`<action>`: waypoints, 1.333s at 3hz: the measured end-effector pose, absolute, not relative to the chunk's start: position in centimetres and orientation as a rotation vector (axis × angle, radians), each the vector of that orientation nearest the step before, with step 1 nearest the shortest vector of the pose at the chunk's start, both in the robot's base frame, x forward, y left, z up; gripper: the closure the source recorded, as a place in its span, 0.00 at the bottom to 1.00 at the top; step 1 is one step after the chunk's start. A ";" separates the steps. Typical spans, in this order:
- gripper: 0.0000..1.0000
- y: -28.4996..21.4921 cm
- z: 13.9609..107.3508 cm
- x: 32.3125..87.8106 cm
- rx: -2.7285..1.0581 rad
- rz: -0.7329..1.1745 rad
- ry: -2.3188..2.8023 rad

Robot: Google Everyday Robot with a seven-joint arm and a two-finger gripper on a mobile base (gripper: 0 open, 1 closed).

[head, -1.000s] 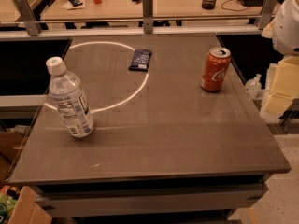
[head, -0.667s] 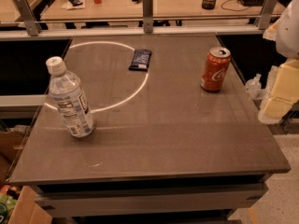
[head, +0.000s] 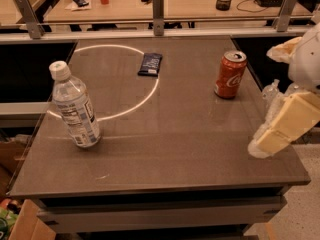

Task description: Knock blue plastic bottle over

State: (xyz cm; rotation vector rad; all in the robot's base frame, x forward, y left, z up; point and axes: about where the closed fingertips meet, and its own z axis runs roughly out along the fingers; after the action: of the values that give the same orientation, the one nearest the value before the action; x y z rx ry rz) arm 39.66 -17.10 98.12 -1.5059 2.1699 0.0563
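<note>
Blue plastic bottle standing upright at frame left on the dark table, cap on. Gripper hanging at the right edge, well apart from it; fingers apart. Red can sitting upper right.

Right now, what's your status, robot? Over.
Hand at right edge of table. Blue plastic bottle standing, far left, untouched. Red can farther back, not between them.

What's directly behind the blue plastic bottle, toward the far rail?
Just tabletop and the white ring behind the blue plastic bottle; the bottle's body hides a stretch of the ring. The dark bar lies farther right. The gripper is at the table's right edge.
</note>
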 end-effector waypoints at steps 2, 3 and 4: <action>0.00 -8.1 95.8 39.4 -1.536 0.361 1.926; 0.00 -4.8 93.8 40.7 -1.541 0.464 1.876; 0.00 -4.7 93.8 40.6 -1.540 0.457 1.879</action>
State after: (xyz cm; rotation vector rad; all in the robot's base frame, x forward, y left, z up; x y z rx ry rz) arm 40.56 -4.71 93.76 -1.5405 1.8788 0.4568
